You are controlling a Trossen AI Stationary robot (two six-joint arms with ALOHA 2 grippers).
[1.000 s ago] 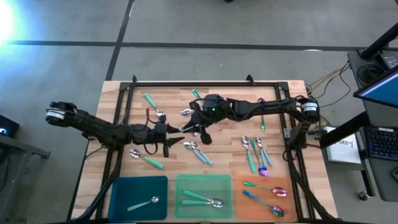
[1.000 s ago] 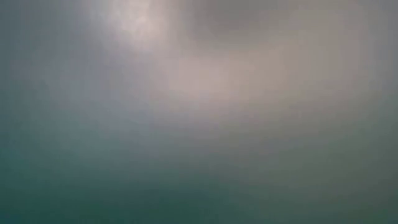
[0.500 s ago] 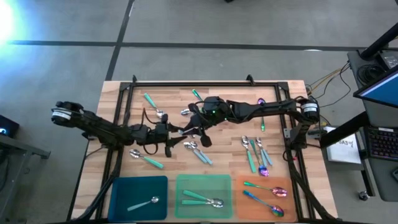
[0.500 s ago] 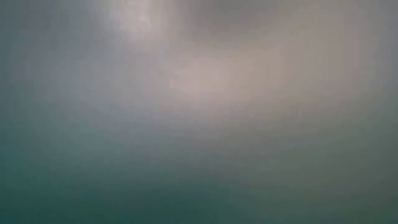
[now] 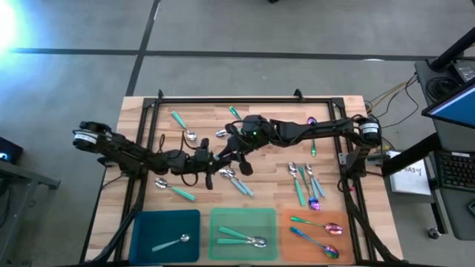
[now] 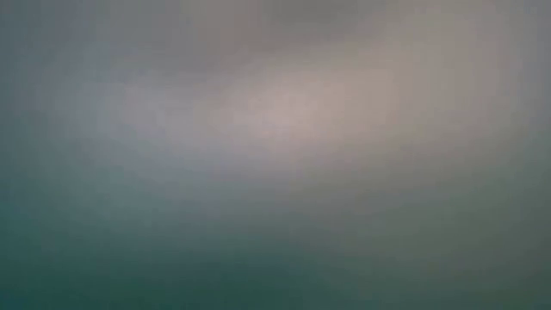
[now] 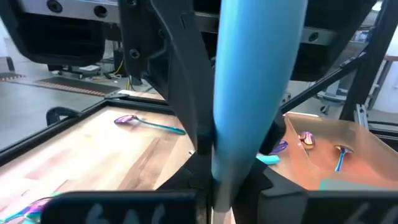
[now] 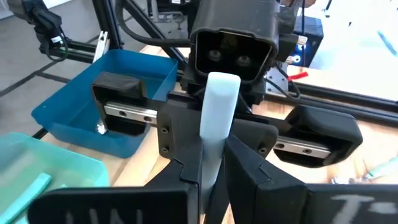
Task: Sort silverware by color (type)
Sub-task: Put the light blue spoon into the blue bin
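Sorting of spoons by colour, partly done, seen from above.

Lower left: blue tray (image 5: 142, 230) with one pale-blue-handled spoon (image 5: 172, 241). Lower centre: green tray (image 5: 219, 219) with two teal spoons (image 5: 242, 238). Lower right: orange tray (image 5: 352, 239) with two rainbow spoons (image 5: 319, 225). Five pieces filed, each in a tray of fitting colour.

Left to sort, on the bare table (image 5: 271, 185): at centre left, a teal spoon (image 5: 181, 124) and a second teal spoon (image 5: 175, 190); at centre, a pair of pale blue spoons (image 5: 239, 182), plus a green-handled spoon (image 5: 234, 113) near the top rail; at centre right, a loose cluster of spoons (image 5: 306, 182) of mixed colours, touching or overlapping, exact count not clear. Roughly two thirds of the lot judged outstanding.

In hand: left hand (image 5: 213, 165) and right hand (image 5: 231, 154) met nose to nose above the middle of the table, a pale blue spoon (image 8: 217, 118) between them. Right hand pinching its handle. Left hand set around the same handle, pressed onto it. Judged to be a handover in mid-air, bound for the blue tray.
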